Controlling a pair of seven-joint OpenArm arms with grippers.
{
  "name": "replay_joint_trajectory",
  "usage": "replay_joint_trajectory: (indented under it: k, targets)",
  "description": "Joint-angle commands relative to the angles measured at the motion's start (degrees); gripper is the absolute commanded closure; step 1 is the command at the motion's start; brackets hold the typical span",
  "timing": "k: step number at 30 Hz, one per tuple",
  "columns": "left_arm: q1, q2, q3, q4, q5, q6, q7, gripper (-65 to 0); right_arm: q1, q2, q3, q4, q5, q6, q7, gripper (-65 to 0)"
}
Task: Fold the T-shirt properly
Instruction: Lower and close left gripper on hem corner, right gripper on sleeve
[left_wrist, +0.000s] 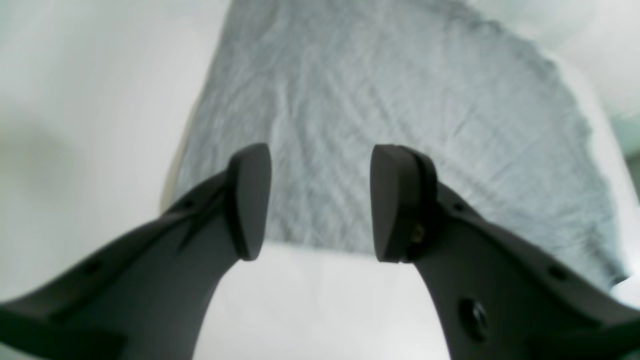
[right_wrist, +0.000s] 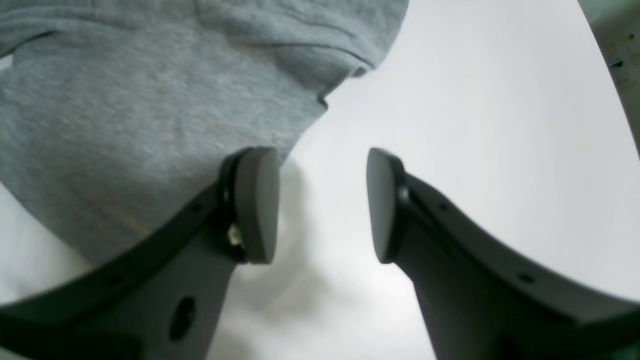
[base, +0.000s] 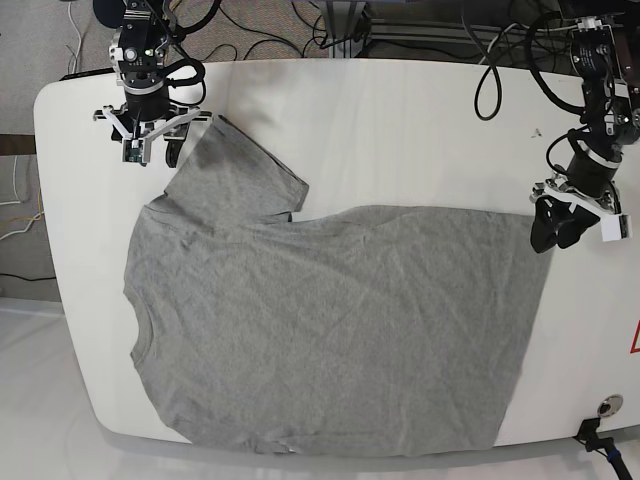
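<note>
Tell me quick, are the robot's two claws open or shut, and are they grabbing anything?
Left gripper: open, holding nothing, above the grey cotton T-shirt hem.
Right gripper: open, holding nothing, beside the T-shirt's sleeve.

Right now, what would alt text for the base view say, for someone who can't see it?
A grey T-shirt lies spread flat on a white table. The open right gripper hovers by one sleeve, the open left gripper by the hem corner.

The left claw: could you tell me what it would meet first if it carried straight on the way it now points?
Most likely the hem edge of the grey cotton T-shirt lying flat on the white table. The open left claw frames that fabric, though depth is unclear.
</note>
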Motion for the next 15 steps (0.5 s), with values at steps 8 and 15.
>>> replay_joint_trajectory:
  k: [8, 15]
  targets:
    - [-16.84, -4.88, 6.44, -20.96, 4.26, -0.3, -0.03, -34.2, 0.41, 0.53, 0.59, -2.19, 1.81, 1.51, 1.01, -27.1]
    - [-22.4, -6.26, 10.65, -28.09, 5.59, -0.21, 0.6, -35.6, 0.4, 1.06, 0.54, -2.33, 1.92, 1.56, 0.95, -27.3]
